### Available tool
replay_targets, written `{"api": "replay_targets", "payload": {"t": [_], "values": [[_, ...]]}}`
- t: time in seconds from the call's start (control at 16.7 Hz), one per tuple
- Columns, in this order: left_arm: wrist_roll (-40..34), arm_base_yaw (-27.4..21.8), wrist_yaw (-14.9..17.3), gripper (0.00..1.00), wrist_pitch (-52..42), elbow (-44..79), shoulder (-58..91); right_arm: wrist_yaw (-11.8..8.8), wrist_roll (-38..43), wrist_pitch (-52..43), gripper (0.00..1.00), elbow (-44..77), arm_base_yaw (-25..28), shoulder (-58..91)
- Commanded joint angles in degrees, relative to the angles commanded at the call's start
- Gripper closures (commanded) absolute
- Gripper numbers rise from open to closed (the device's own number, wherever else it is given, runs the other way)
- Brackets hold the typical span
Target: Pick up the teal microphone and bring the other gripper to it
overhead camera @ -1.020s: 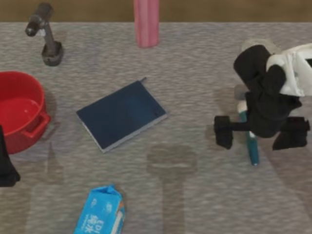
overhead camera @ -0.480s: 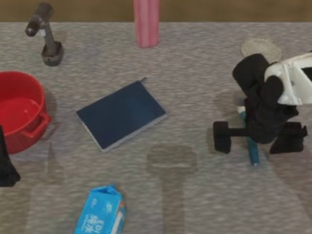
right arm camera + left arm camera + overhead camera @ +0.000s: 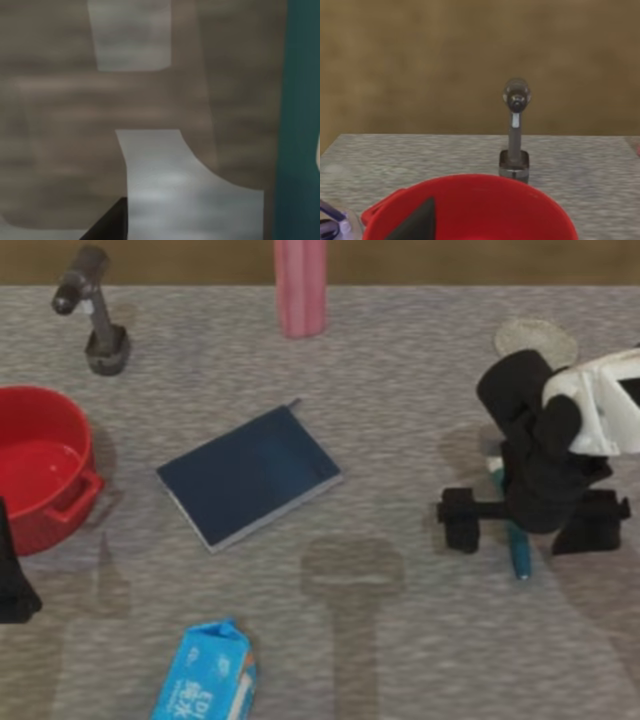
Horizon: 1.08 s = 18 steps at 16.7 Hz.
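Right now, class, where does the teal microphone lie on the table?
In the top view the teal microphone lies at the table's right side, under the right gripper, well right of the dark blue book.

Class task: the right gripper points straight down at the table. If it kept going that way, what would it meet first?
Most likely the teal microphone, lying directly beneath the right gripper, whose open fingers straddle its handle. Height above it is unclear from the top view.
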Motion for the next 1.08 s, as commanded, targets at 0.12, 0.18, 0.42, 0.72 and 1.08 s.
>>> {"api": "replay_targets", "payload": {"t": [0.12, 0.18, 0.42, 0.72, 1.08], "values": [[0.0, 0.0, 0.0, 0.0, 0.0, 0.0, 0.0, 0.0, 0.0, 0.0, 0.83, 0.0, 0.0, 0.0], [0.0, 0.0, 0.0, 0.0, 0.0, 0.0, 0.0, 0.0, 0.0, 0.0, 0.9, 0.0, 0.0, 0.0], [0.0, 0.0, 0.0, 0.0, 0.0, 0.0, 0.0, 0.0, 0.0, 0.0, 1.0, 0.0, 0.0, 0.0], [0.0, 0.0, 0.0, 0.0, 0.0, 0.0, 0.0, 0.0, 0.0, 0.0, 1.0, 0.0, 0.0, 0.0], [0.0, 0.0, 0.0, 0.0, 0.0, 0.0, 0.0, -0.7, -2.5, 4.1, 1.0, 0.2, 0.4, -4.7]]}}
